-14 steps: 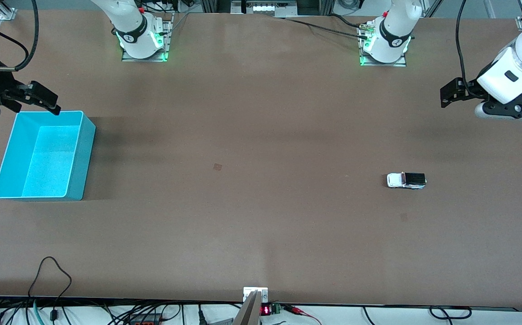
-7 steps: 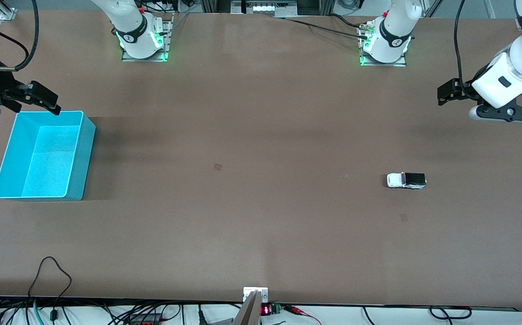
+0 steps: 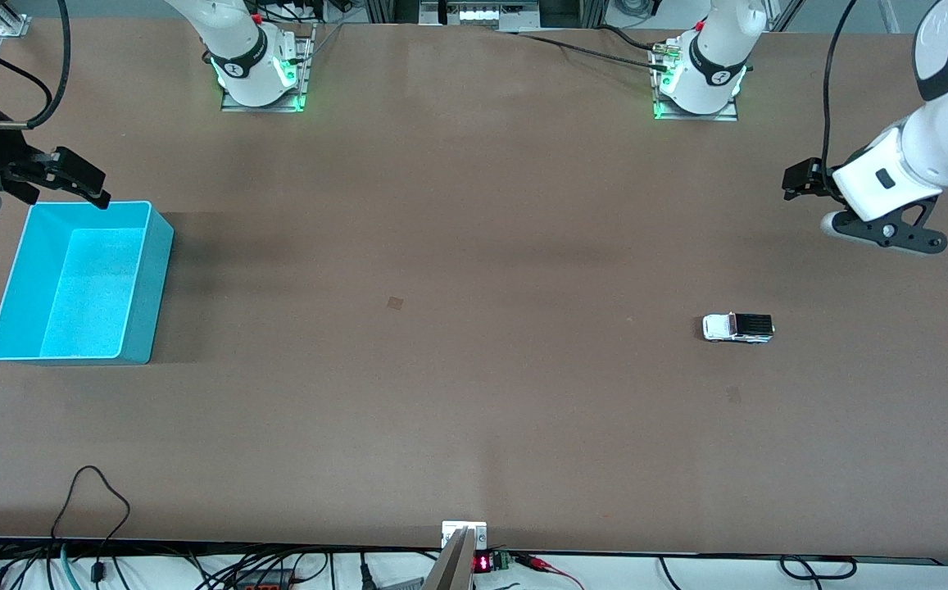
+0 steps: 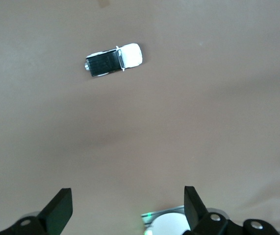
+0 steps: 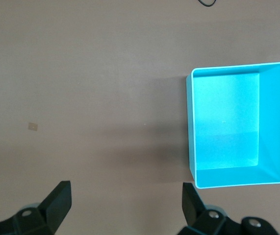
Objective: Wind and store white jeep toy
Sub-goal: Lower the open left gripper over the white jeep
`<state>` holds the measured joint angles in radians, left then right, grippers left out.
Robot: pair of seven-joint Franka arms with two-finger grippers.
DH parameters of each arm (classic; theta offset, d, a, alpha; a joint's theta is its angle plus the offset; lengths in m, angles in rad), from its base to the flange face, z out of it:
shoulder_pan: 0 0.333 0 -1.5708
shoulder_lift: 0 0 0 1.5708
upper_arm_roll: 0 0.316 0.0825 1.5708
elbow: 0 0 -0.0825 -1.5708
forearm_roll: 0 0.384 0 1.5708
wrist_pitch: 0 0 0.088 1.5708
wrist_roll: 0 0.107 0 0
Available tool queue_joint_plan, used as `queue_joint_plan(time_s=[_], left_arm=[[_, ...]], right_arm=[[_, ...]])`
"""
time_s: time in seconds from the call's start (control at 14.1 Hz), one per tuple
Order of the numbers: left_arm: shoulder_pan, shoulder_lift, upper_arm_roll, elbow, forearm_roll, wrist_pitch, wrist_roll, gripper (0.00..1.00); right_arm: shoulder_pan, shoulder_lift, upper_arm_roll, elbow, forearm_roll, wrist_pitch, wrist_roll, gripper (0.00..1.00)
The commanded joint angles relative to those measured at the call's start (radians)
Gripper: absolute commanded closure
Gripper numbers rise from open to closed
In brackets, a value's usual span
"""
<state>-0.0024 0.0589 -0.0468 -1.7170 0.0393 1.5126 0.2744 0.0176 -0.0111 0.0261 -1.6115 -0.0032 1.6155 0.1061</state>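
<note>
The white jeep toy (image 3: 738, 328) has a black roof panel and stands on the brown table toward the left arm's end; it also shows in the left wrist view (image 4: 114, 59). My left gripper (image 3: 801, 178) is open and empty in the air over bare table, apart from the jeep (image 4: 127, 205). The cyan bin (image 3: 148, 279) is empty and stands at the right arm's end; it also shows in the right wrist view (image 5: 191, 127). My right gripper (image 3: 80, 179) is open and empty, up over the bin's edge nearest the robot bases (image 5: 126, 200).
The two arm bases (image 3: 260, 78) (image 3: 699, 82) stand along the table's robot side. A small tan mark (image 3: 395, 302) lies mid-table. Cables (image 3: 97, 492) and a small mount (image 3: 464, 537) sit at the table edge nearest the camera.
The left arm has swung its wrist, and its gripper has shifted slightly toward the right arm's end of the table. The jeep, bin and right arm have not moved.
</note>
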Motion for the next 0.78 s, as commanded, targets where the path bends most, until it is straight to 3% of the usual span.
queue_joint_plan(time_s=[0.0,0.43,0.71], left_arm=[[0.025,0.067,0.005,0.020,0.002,0.041,0.216,0.00],[0.065,0.182,0.005,-0.018,0.005,0.210,0.645,0.00],[0.065,0.257,0.007,-0.096,0.024,0.417,0.923,0.00]], right_arm=[[-0.007,-0.006,0.005,0.007,-0.008,-0.014,-0.014,0.00],[-0.007,-0.006,0.005,0.007,-0.008,-0.014,-0.014,0.00],[-0.007,-0.006,0.005,0.005,-0.008,-0.012,-0.014,0.00]])
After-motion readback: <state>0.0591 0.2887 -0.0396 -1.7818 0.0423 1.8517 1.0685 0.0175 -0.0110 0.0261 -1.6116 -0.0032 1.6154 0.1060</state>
